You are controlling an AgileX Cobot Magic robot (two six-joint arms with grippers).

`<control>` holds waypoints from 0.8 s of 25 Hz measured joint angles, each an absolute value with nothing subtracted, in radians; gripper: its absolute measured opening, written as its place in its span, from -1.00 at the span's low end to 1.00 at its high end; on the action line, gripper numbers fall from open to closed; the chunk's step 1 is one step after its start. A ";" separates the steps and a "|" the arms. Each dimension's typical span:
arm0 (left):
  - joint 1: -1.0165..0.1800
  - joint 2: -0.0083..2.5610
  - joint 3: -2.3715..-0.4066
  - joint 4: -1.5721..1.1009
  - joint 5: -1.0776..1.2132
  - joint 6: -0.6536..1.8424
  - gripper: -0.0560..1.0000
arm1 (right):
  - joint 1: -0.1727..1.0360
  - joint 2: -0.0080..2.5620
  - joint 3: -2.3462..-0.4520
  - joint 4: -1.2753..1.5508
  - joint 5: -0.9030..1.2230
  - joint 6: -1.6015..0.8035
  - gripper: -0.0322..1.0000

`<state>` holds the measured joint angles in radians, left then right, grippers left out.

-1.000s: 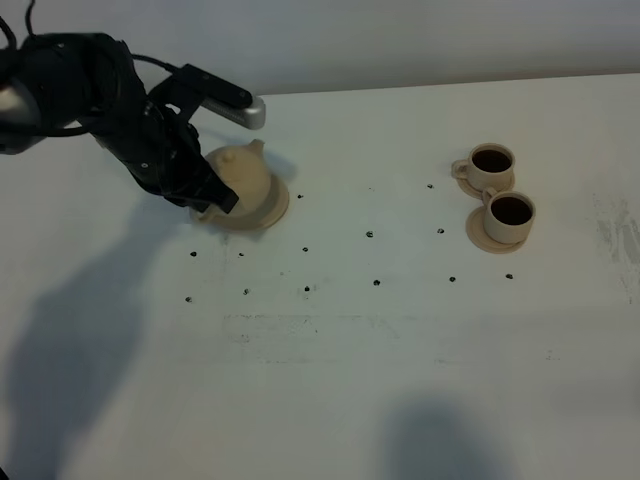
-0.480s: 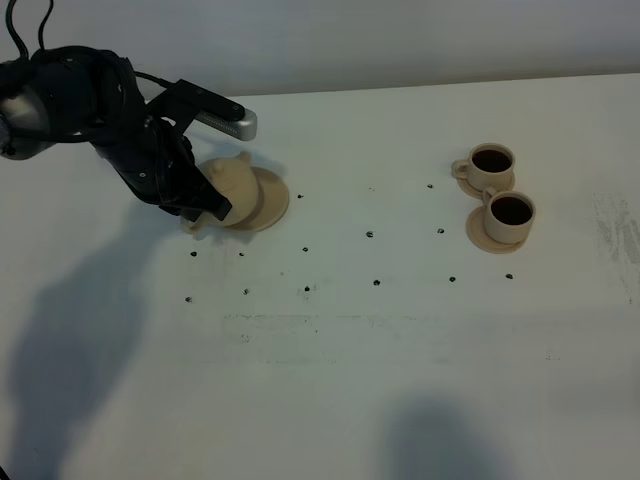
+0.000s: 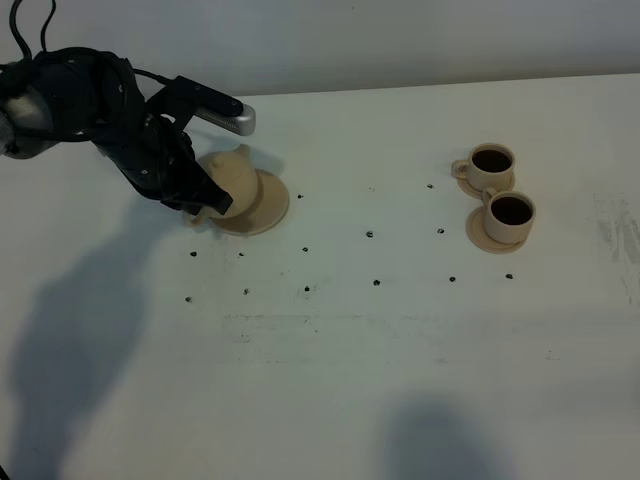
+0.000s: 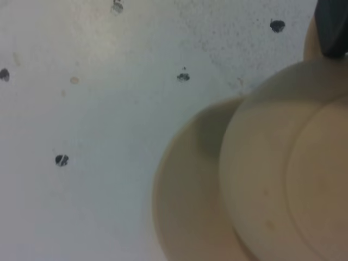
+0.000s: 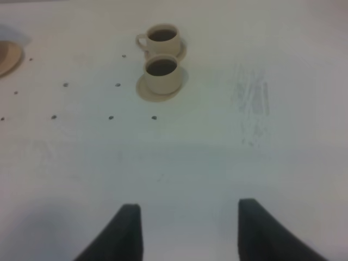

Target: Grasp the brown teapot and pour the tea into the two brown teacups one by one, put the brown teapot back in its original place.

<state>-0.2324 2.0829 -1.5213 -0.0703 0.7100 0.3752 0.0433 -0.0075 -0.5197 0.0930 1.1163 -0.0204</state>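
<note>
Teapot (image 3: 232, 180), saucer (image 3: 268, 205), cups (image 3: 501, 190) pale tan – contents dark, perhaps brown; table (image 3: 400, 350) white, black-dotted

A lab test bench: bare white table (image 3: 400, 380) marked with a dot grid (image 3: 369, 235).

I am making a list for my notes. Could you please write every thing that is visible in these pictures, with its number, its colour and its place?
Squat round matte teapot: 1, pale tan, far left of the table, partly on the wide saucer, held by the left gripper.
Flat wide round saucer: 1, pale tan, under the teapot.
Small cylindrical teacups with loop handles: 2, pale tan, dark liquid inside, far right, one behind the other.
Small cup saucers: 2, pale tan, one under each teacup.
Table: 1, white, with small dark dots.
Left gripper: 1, black, shut on the teapot.
Right gripper: 1, black, open, above bare table.
</note>
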 joint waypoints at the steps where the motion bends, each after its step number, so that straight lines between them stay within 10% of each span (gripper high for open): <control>1: -0.232 2.083 -1.522 -0.072 0.708 0.375 -0.72 | 0.043 -0.007 -0.520 0.093 1.116 -0.020 -0.17; 20: -0.240 2.108 -1.523 -0.106 0.714 0.375 -0.72 | 0.043 -0.007 -0.520 0.093 1.116 -0.020 -0.17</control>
